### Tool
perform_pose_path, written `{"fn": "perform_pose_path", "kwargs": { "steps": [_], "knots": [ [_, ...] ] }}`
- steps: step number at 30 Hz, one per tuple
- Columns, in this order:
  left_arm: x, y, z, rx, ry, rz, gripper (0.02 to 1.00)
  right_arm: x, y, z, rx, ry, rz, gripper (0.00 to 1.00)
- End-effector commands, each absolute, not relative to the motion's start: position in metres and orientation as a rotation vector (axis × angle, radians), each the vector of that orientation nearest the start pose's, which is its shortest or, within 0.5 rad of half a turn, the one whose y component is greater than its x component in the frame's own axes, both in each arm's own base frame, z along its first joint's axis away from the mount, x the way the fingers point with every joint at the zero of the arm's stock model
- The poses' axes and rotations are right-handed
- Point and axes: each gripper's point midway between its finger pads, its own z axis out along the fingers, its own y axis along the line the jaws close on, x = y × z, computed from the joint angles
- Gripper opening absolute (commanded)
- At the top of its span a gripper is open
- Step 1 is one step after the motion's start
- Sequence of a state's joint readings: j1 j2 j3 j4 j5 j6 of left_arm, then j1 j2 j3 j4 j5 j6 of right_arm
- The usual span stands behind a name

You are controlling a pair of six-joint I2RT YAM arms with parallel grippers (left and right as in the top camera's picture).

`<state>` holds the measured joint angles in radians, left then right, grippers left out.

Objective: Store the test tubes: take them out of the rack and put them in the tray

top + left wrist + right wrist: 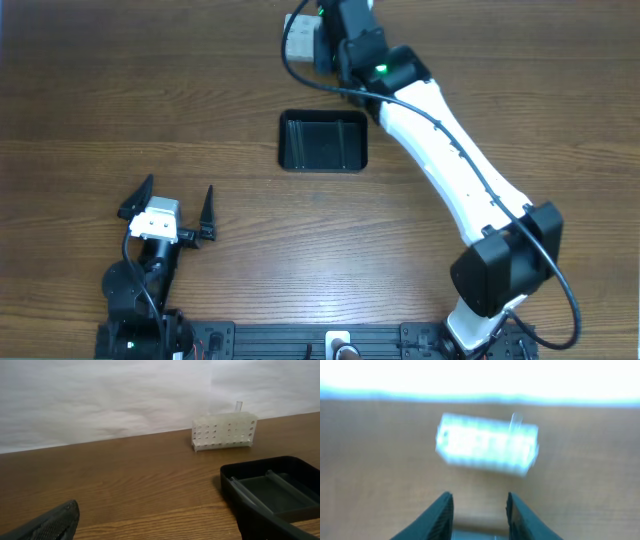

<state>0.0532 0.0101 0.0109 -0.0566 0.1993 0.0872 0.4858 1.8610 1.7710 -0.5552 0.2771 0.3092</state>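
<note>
Two black fingers of the right hand [479,502] stand spread with nothing between them, aimed at the test tube rack [487,452], which sits just beyond the fingertips on the wood-grain surface [560,100]. One clear test tube [516,420] stands upright in a hole near one end of the rack, its open top poking above the block. The rack is a pale, translucent box, its long side dotted with rows of small round holes, and it stands close to the far edge of the surface, where a white wall rises behind it.

Nearer the arm bases, and apart from the rack, lies the tray [323,142], a shallow black rectangle with rounded corners and a raised rim. Two pale crosswise strips show inside it; whether they are tubes or ribs cannot be told. Bare wood lies on every side of the tray.

Well away from both, the left hand [180,185] sits low by its own base, its two dark, textured fingers splayed wide and gripping nothing, with open surface between it and the tray.
</note>
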Motion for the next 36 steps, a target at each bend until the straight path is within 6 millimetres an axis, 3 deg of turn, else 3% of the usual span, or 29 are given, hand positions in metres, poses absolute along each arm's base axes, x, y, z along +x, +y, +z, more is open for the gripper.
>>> {"fn": "perform_pose_path", "kwargs": {
  "steps": [1, 8, 14, 23, 36],
  "knots": [
    [0.244, -0.021, 0.162, 0.191, 1.614, -0.049, 1.000, 0.530, 0.182, 0.240, -0.058, 2.142, -0.050, 0.415],
    [0.244, -0.021, 0.162, 0.191, 1.614, -0.049, 1.000, 0.573, 0.166, 0.206, -0.001, 2.103, -0.045, 0.540],
    [0.244, -0.021, 0.162, 0.191, 1.614, -0.050, 1.000, 0.590, 0.166, 0.187, -0.008, 2.100, 0.022, 0.619],
    [0.244, -0.021, 0.162, 0.191, 1.614, -0.049, 1.000, 0.602, 0.178, 0.172, -0.034, 2.079, 0.091, 0.634],
    [0.244, -0.021, 0.162, 0.191, 1.614, -0.050, 1.000, 0.631, 0.192, 0.129, -0.015, 2.104, 0.102, 0.636]
  ]
}}
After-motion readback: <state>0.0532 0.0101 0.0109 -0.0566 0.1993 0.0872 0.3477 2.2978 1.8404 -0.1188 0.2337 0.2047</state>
